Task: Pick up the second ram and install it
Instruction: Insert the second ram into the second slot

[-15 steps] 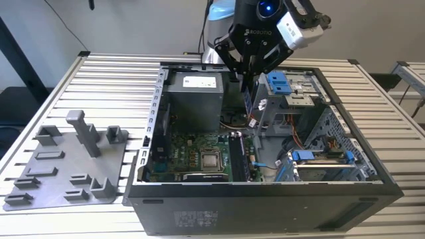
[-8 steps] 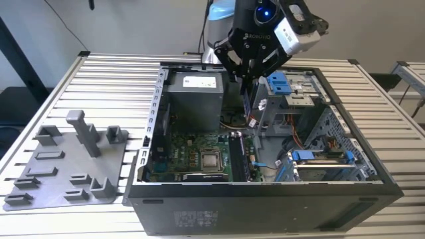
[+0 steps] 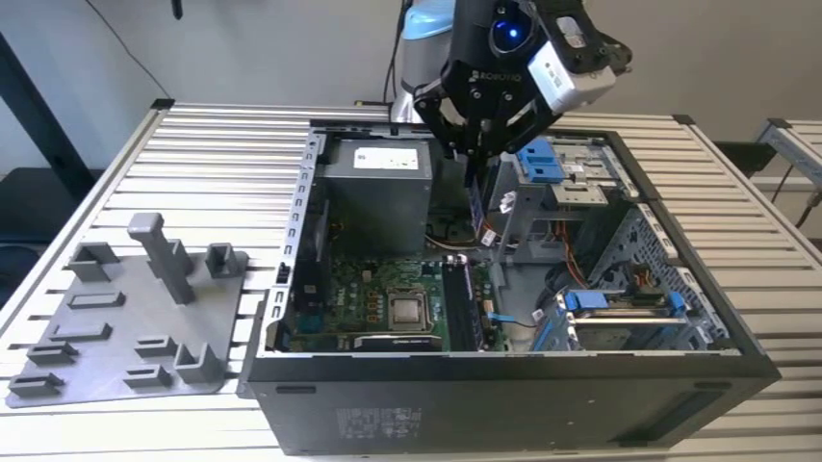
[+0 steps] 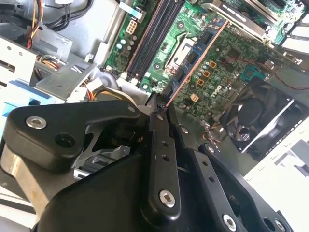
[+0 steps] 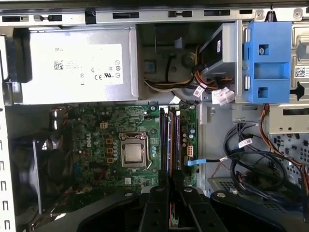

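The claw [image 3: 471, 156] hangs over the open computer case [image 3: 514, 390] with its fingers closed on the second ram [image 3: 476, 207], gripping the stick by its upper edge so that it hangs upright straight below the fingertips, inside the case opening and not seated in anything. In the second wrist view the claw [image 4: 165, 110] pinches the second ram [image 4: 195, 55] between two dark fingers [image 4: 157, 130]; the stick runs out from them edge-on, a thin board with a coppery edge and dark chips along its face. Beneath the claw lies the green motherboard [image 5: 96, 140], and directly beyond the fingertips, in line with the gap between them, run the long dark memory sockets [image 5: 169, 140], lying parallel and close together. In the first wrist view the claw [image 5: 172, 189] sits just short of the near ends of those sockets, with the square processor socket [image 5: 133, 154] just to one side of them. Further out past the sockets stands the grey power supply [image 5: 77, 65], and off to the other side of the claw is a blue drive bracket [image 5: 268, 58] with bundled cables [image 5: 246, 164] below it. A black fan [image 4: 256, 116] sits at the far edge of the motherboard from the claw. Well away from the claw, toward the exterior view's left, a grey fixture plate [image 3: 129, 327] with a tall post [image 3: 167, 255] rests on the slatted table [image 3: 218, 144] beside the case
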